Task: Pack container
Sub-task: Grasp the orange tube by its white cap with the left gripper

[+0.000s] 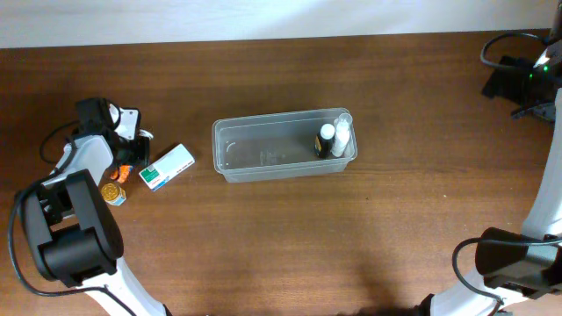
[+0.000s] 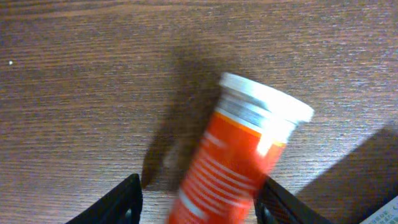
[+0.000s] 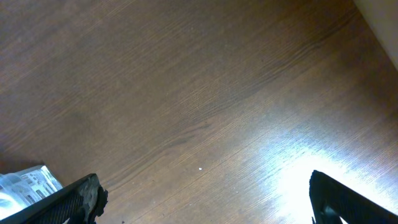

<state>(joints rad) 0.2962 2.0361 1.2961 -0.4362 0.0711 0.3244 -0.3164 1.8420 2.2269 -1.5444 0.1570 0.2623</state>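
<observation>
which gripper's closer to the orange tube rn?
Left. The left gripper straddles the orange tube, one finger on each side. The right gripper hangs over bare table on the far right, no tube in its view.

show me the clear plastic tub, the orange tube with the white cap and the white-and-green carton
clear rectangular plastic tub [image 1: 263, 151]: overhead view, bare part of the floor
orange tube with white cap [image 2: 231, 165]: left wrist view, orange body
white-and-green carton [image 1: 169, 167]: overhead view, top face

Bottles [image 1: 327, 140] in container [image 1: 263, 149] right end, carton [image 1: 167, 167] left
</observation>
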